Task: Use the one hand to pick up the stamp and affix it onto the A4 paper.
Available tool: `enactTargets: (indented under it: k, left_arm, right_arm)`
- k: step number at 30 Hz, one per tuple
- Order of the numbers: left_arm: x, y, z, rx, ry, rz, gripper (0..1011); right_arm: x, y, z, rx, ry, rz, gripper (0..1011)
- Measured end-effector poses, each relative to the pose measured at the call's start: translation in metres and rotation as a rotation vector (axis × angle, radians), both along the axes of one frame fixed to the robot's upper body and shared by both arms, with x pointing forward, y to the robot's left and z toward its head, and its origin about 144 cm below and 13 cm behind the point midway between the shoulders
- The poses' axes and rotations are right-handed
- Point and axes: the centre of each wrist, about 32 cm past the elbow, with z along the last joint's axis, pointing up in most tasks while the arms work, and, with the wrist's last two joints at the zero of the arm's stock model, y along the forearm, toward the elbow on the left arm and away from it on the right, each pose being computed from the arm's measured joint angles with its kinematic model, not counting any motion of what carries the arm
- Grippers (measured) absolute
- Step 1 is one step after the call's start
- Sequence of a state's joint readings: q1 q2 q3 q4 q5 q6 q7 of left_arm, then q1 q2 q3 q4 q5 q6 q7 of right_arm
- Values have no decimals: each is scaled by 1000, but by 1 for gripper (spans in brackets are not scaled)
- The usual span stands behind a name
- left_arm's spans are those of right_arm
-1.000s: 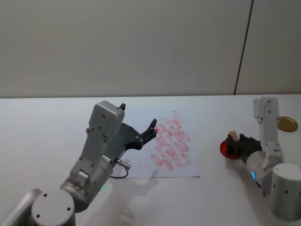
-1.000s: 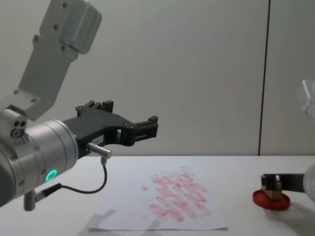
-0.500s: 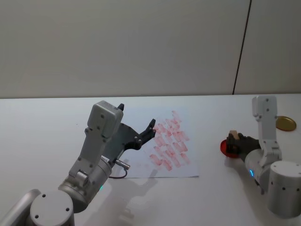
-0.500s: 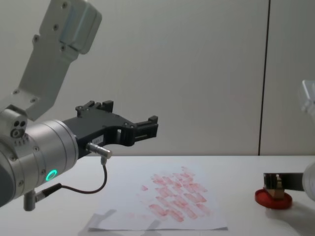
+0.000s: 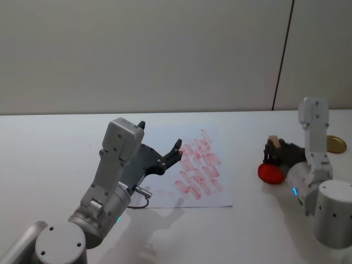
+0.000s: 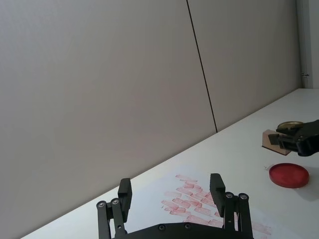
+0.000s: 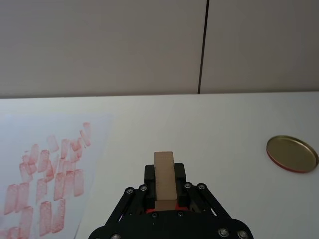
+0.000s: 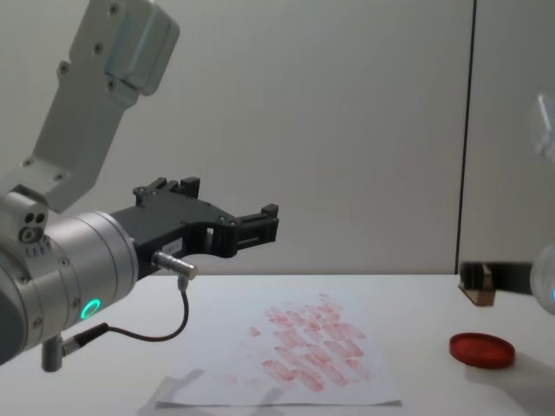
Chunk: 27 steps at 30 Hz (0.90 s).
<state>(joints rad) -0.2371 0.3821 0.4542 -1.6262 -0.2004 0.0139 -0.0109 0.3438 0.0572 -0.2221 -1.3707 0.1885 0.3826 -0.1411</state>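
Light-brown wooden stamp (image 7: pixel 164 181) (small, rectangular) hangs pinched in the right claw (image 7: pixel 165 173) above the ink pad (image 5: pixel 271 172).

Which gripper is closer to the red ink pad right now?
Right. The right gripper, holding the stamp, hangs just above the red ink pad. The left gripper hangs open over the A4 paper, well off to the pad's left.
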Motion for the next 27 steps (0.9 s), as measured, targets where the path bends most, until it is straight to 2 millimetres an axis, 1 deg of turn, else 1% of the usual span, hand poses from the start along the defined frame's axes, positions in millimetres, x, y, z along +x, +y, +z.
enactTargets:
  k: [7, 13, 19, 26, 27]
  left_arm:
    - [0, 0, 0, 0, 0, 0, 993]
    - [0, 0, 0, 0, 0, 0, 993]
    - [0, 0, 0, 0, 0, 0, 993]
    - [0, 0, 0, 0, 0, 0, 993]
    - [0, 0, 0, 0, 0, 0, 993]
  right_arm:
    - [-2, 7, 9, 2, -37, 30, 219]
    - [-3, 18, 15, 3, -36, 63, 219]
    - [0, 36, 19, 2, 6, 98, 219]
    - [5, 54, 20, -5, 67, 119, 219]
    - [5, 54, 20, -5, 67, 119, 219]
